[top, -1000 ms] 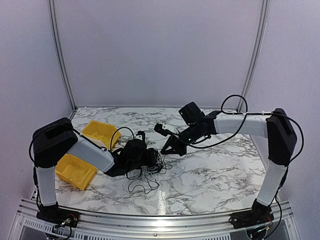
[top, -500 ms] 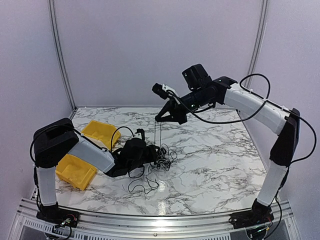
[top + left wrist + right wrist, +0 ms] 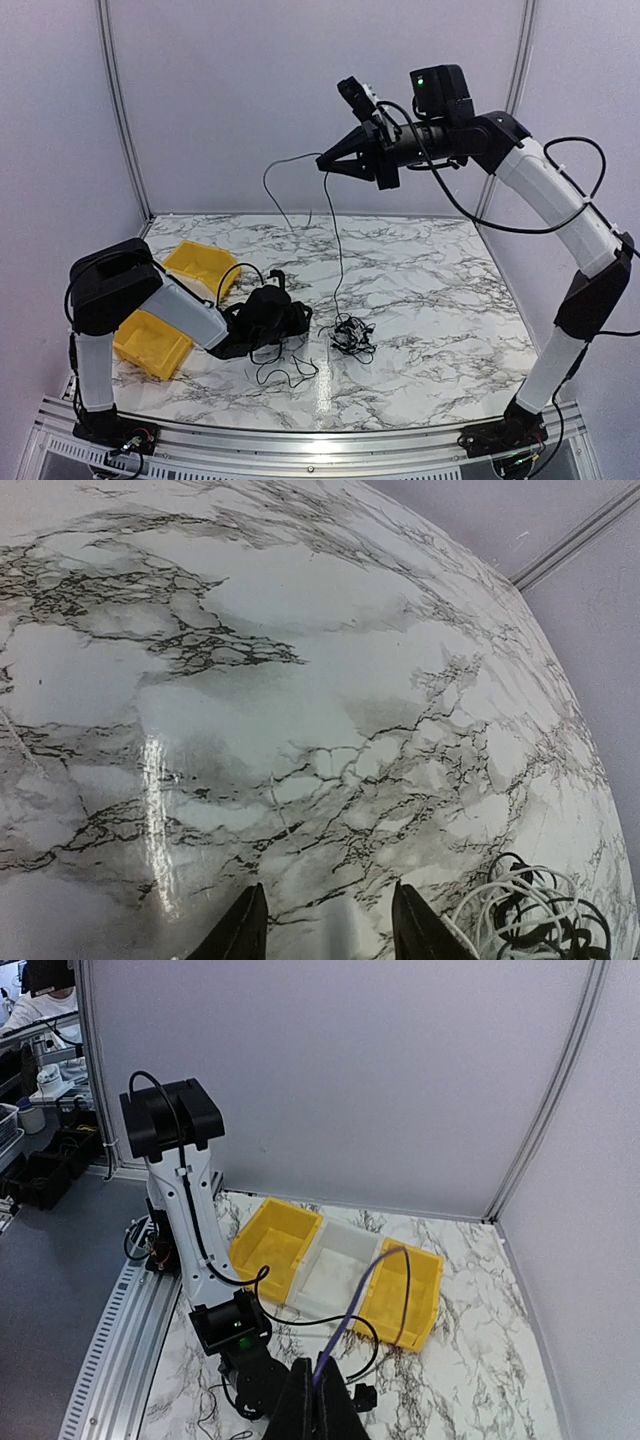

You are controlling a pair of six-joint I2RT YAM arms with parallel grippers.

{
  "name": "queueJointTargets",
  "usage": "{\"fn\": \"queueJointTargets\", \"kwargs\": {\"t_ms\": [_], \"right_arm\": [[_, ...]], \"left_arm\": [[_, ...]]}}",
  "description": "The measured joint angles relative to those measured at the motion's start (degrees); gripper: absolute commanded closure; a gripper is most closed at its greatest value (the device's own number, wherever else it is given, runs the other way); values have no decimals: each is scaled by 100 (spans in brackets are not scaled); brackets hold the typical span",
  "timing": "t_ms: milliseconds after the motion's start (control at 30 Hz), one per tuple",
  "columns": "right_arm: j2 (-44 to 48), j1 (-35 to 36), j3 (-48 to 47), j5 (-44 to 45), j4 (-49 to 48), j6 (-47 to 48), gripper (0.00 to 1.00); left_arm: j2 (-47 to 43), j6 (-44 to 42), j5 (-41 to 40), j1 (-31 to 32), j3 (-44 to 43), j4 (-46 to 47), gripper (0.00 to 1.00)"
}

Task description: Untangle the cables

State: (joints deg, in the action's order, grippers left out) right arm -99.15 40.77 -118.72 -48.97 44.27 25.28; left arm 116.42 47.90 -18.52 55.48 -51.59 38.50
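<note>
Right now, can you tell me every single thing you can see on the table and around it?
cable clump: one, black, on the table near the middle front
held cable: one strand, black, hanging from the right gripper down to the clump
loose cable loops: a few, black, on the table by the front edge
yellow bins: two, yellow, left side of the table
white bin: one, white, between the yellow bins
table: one, white and grey marble pattern
left gripper: one, black, open, low over the table beside the clump
right gripper: one, black, shut on the held cable, raised high above the table
</note>
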Motion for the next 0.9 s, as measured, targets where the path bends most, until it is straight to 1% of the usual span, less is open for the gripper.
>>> {"fn": "queueJointTargets", "kwargs": {"t_ms": [200,300,400,500,600,700,767,833,900], "right_arm": [[275,0,-160,-92,-83,24,100],[315,0,-157,-52,-87,26,100],[374,0,17,122,-170,46,100],[533,0,549,289,-267,116,100],[614,0,1132,352,-365,203,100],[702,0,1954,345,-564,330,100],[717,0,2492,343,-662,389,100],[717,0,2874,345,-706,442,100],[717,0,3042,341,-708,490,100]], "left_arm": [[-254,96,-59,24,321,-20,55],[-496,96,-129,63,592,-76,51],[-1021,-26,-264,160,1025,-232,48],[-1937,-345,-439,343,1493,-354,45],[-3154,-841,-553,520,1873,-396,42],[-4315,-1412,-496,592,2072,-492,39],[-5077,-1849,-398,592,2068,-649,37],[-5654,-2273,-210,590,1864,-957,36],[-5858,-2612,-22,592,1523,-1241,35]]}}
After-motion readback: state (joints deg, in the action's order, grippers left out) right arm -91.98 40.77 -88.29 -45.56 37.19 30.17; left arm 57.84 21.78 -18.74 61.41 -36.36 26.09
